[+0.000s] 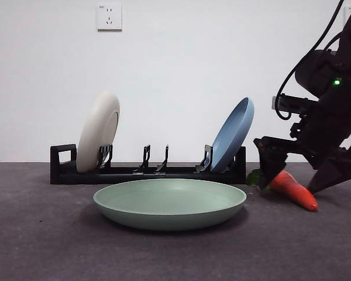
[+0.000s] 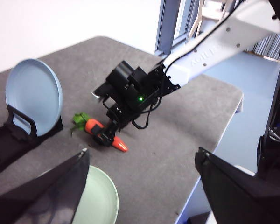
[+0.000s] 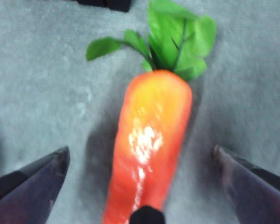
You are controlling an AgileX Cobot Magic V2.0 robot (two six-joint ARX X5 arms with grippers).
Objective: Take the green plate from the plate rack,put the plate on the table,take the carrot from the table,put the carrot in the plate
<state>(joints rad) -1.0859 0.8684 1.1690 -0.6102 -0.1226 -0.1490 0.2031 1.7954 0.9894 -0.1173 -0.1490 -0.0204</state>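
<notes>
The green plate lies flat on the table, in front of the plate rack; its edge also shows in the left wrist view. The carrot lies on the table to the right of the plate, leaves toward the rack. My right gripper is down over it, open, one jaw on each side of the carrot and apart from it. The left wrist view shows the right gripper astride the carrot. My left gripper is open, empty and raised above the plate's side of the table.
A cream-white plate stands in the rack's left end and a blue plate leans in its right end, close to the carrot's leaves. The table's edge runs a short way beyond the carrot.
</notes>
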